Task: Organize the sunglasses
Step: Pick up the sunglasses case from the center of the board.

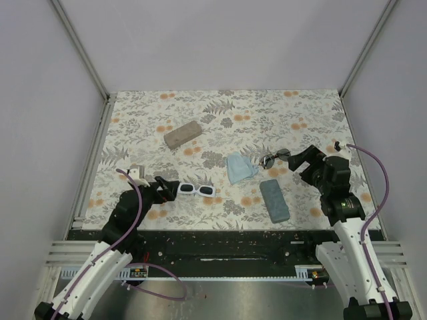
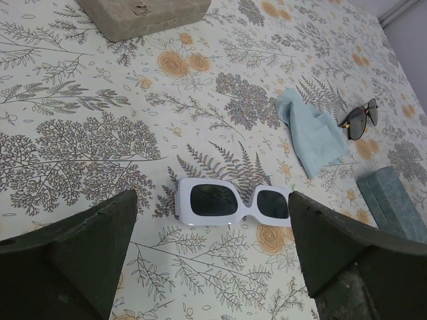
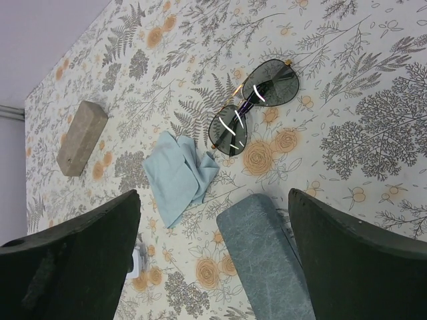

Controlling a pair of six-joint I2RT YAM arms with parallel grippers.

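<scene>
While left pincer (image 1: 167,188) & right pincer (image 1: 299,162) gape empty, chunky white sunglasses (image 1: 196,190) & thin wire sunglasses (image 3: 230,128) show dk lenses.

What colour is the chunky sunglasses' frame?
The chunky plastic sunglasses have a white frame with dark lenses; left wrist view shows it best.

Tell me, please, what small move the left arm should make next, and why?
Probably ease the left gripper forward and down over the white sunglasses. Its jaws stand open and hold nothing. The pair lies flat on the table just ahead of it, untouched, and sits roughly centred between its fingers in the wrist view, so a short approach should bracket the frame.
</scene>
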